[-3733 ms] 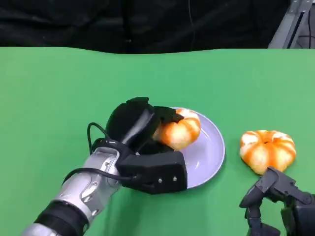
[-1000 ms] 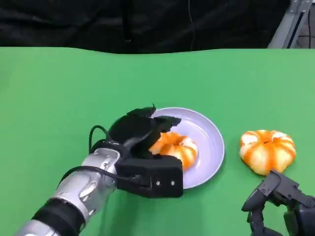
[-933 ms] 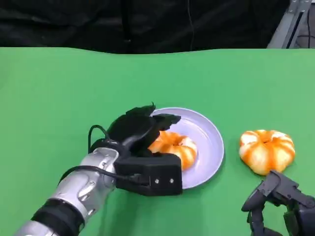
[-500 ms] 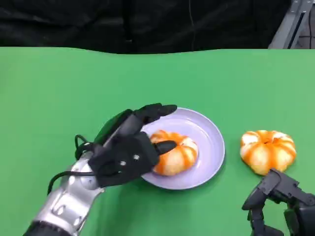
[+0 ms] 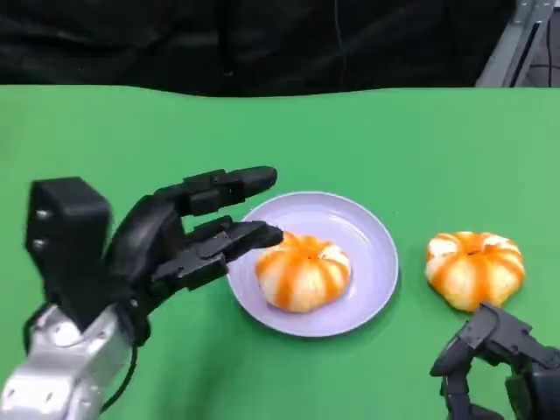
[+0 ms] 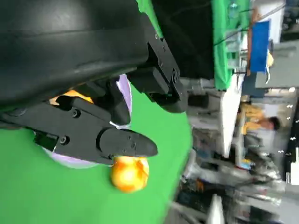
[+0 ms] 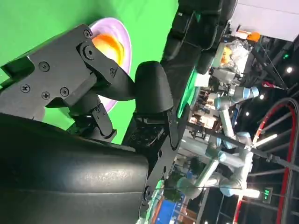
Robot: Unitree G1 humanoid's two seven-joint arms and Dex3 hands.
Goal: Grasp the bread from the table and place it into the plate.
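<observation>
An orange-and-white round bread [image 5: 302,271] lies in the lavender plate [image 5: 372,229] at the table's middle. My left hand [image 5: 188,232] hovers just left of the plate, fingers spread and holding nothing; its fingertips [image 5: 258,234] reach over the plate's left rim, close to the bread. In the left wrist view the left fingers [image 6: 107,140] stretch in front of the plate [image 6: 70,159]. My right hand [image 5: 494,354] sits low at the near right with bent fingers and nothing in them. The right wrist view shows the bread [image 7: 111,46] in the plate [image 7: 122,35] past that hand's fingers [image 7: 149,88].
A second, similar bread [image 5: 475,267] rests on the green table [image 5: 420,149] right of the plate, just beyond my right hand; it also appears in the left wrist view [image 6: 130,173]. A dark backdrop runs along the table's far edge.
My left hand has let go of the bread, opened its fingers, and drawn back up and to the left. The bread stays in the plate. The right hand has not moved.
</observation>
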